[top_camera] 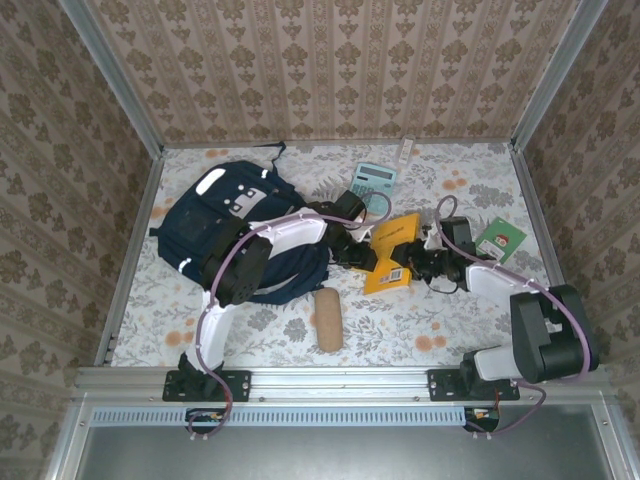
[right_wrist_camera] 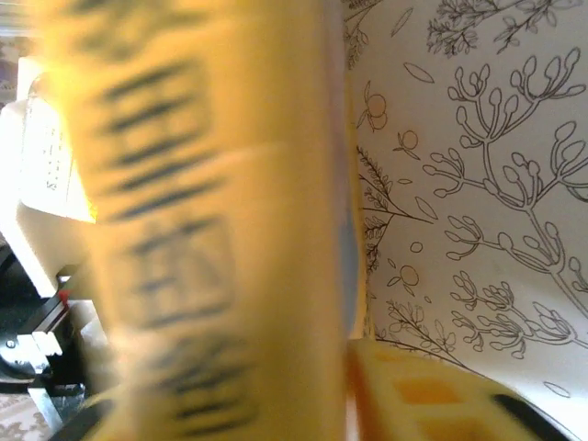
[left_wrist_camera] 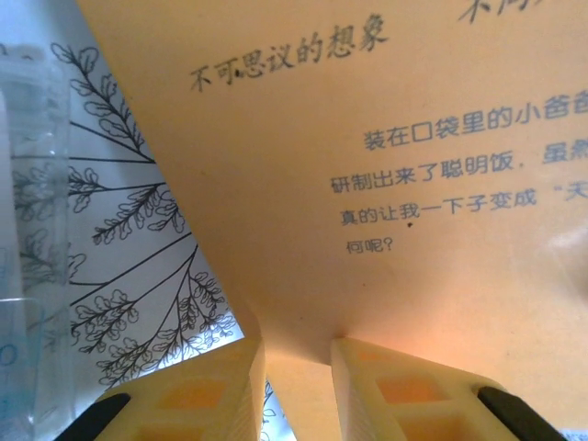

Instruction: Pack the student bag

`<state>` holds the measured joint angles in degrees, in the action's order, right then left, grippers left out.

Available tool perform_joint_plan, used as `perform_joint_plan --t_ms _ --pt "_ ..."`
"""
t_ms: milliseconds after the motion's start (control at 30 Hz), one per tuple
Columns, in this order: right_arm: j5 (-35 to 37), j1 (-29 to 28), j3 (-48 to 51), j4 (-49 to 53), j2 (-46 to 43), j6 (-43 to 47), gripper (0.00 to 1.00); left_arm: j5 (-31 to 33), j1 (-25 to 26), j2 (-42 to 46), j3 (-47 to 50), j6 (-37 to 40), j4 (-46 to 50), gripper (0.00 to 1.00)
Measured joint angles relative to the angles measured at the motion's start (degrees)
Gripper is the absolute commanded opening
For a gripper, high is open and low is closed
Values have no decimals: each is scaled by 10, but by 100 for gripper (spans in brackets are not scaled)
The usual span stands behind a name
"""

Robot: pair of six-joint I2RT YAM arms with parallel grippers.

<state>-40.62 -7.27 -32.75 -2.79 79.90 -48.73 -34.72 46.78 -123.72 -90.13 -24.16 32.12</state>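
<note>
Top external: yellow book (top_camera: 393, 258) sits betw the two grippers and looks tilted up. Left gripper (top_camera: 362, 255) has its jaws nearly closed, pinching the book's edge. Left wrist cam shows the cover rising straight out of the gap. Right gripper (top_camera: 428, 262): book fills the space betw its jaws but is blurred in right wrist cam, so can't tell if it's clamped. Student bag (top_camera: 235, 225) lies to the left of the left gripper, well apart from both jaws. Step, prob: getting a 2-arm hold on the book. Next move needs a firm grip, then a carry twd the bag's opening w/o the cover slipping.
</note>
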Motion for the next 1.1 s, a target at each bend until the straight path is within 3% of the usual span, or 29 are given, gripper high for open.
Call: perform_joint_plan --t_ms 67,367,767,1100 --pt "-4 2 -5 6 12 6 0 2 0 0 -3 0 6 31" --pt "-5 3 -10 37 -18 19 0 51 -4 43 -3 9 30 48" --pt "-5 1 -10 24 -89 -15 0 201 -66 269 35 68 93 49" --pt "-5 -19 -11 1 -88 -40 0 277 -75 297 176 114 157 48"
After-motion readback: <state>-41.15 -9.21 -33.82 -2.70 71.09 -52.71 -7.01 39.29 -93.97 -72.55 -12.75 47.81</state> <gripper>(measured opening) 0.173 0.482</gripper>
